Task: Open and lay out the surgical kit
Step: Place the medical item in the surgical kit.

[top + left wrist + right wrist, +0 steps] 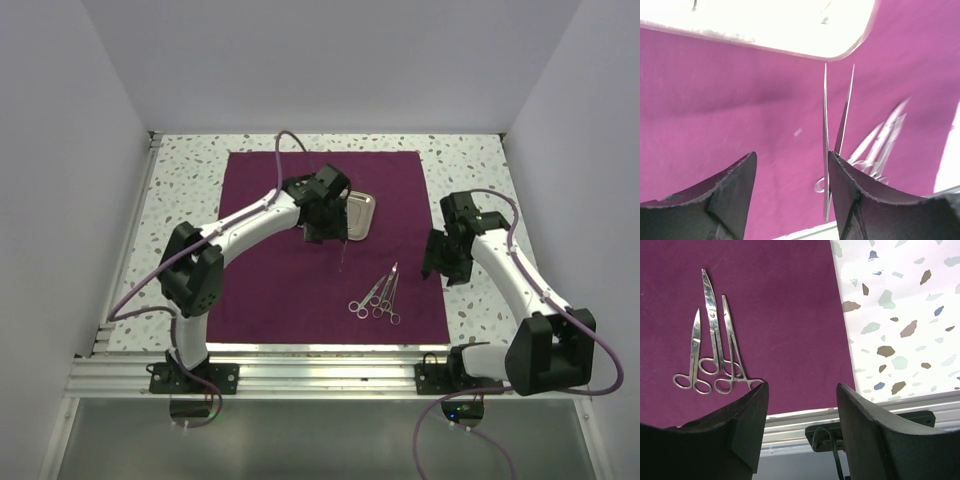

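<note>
Tray (360, 216) on cloth (270, 290); forceps (377, 297) before tray.

Speckled white bench (900, 315) shows beyond right arm's fingers (885, 440), off to one side. Shiny metal rail (800, 422) runs along bench edge, seen between those fingers. Plain pale walls (330, 60) stand well beyond them.

High rear overview; two close downward wrist views; forceps (713, 316) in all.
</note>
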`<state>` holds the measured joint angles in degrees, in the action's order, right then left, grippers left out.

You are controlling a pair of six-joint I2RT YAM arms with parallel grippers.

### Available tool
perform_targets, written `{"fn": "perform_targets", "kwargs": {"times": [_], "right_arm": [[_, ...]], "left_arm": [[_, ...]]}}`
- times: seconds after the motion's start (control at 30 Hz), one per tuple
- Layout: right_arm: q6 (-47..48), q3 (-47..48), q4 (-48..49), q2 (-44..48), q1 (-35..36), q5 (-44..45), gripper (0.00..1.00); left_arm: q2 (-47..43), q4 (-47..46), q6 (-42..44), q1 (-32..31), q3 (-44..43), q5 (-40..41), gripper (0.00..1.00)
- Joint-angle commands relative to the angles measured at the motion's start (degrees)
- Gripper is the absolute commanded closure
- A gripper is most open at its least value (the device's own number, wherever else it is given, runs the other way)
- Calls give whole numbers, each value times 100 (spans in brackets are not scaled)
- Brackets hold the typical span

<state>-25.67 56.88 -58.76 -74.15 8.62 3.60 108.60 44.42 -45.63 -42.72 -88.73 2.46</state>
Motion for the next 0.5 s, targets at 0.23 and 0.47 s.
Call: {"fn": "perform_targets", "kwargs": {"times": [0.23, 0.47], "right_arm": [[97, 33, 163, 260, -27, -85, 41], [-429, 489, 2050, 200, 200, -2327, 56]], "left_arm": [[733, 1445, 800, -26, -761, -413, 65], [522, 1297, 942, -26, -58, -720, 95]]}}
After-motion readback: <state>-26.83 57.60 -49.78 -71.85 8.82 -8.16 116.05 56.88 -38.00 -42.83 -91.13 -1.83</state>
